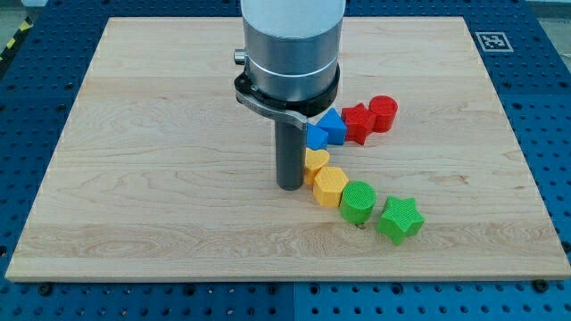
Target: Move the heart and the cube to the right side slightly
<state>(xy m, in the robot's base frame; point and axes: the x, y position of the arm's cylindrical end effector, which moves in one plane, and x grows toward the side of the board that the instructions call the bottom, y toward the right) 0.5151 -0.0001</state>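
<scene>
My tip [289, 186] rests on the wooden board [161, 134], just to the view's left of the yellow heart [316, 160], close to it or touching; I cannot tell which. A blue triangle [335, 126] sits above the heart, with a smaller blue block [316, 137] against its left side, partly hidden behind the rod. The arm's grey body hides the board above these blocks.
A red star [358, 122] and a red cylinder [384, 113] lie right of the blue triangle. A yellow hexagon [330, 186], a green cylinder [359, 201] and a green star [399, 219] run down and right from the heart. A fiducial marker [492, 41] sits at the board's top right corner.
</scene>
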